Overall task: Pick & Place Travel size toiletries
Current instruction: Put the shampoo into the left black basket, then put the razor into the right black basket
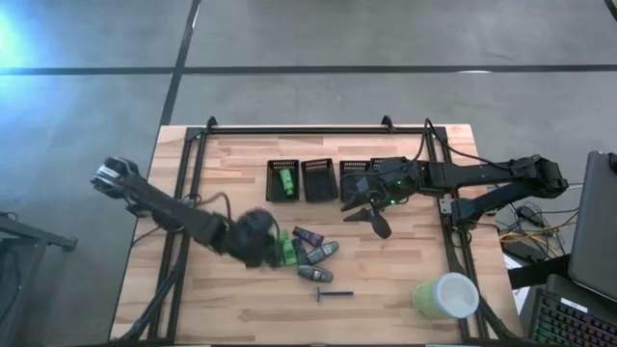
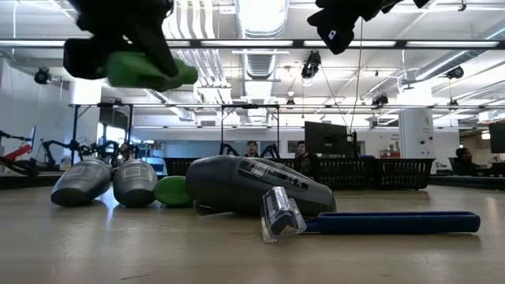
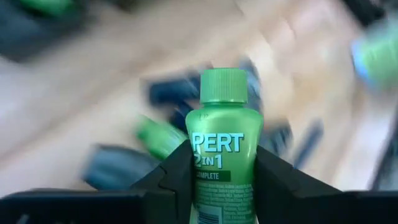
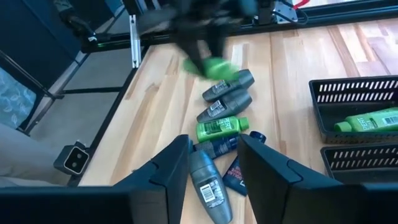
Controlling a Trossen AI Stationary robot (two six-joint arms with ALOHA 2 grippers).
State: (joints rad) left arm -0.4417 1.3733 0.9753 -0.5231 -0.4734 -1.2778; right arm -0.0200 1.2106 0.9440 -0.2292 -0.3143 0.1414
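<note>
L gripper (image 3: 217, 180): clenched on green bottle (image 3: 222, 149), cap pointing away from the wrist, lifted above the table (image 1: 231, 299) | loose toiletries (image 1: 313, 253): on the wood just beside and below it | R gripper (image 4: 214, 165): fingers apart, nothing between them, hovering near the mesh bins (image 1: 318, 180) | second green bottle (image 1: 286, 179): in the bin farthest from it

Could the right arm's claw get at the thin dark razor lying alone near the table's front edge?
Probably yes. The right claw hangs open above bare wood, the thin dark razor lies apart from the pile, and the left claw is busy holding a green bottle.
</note>
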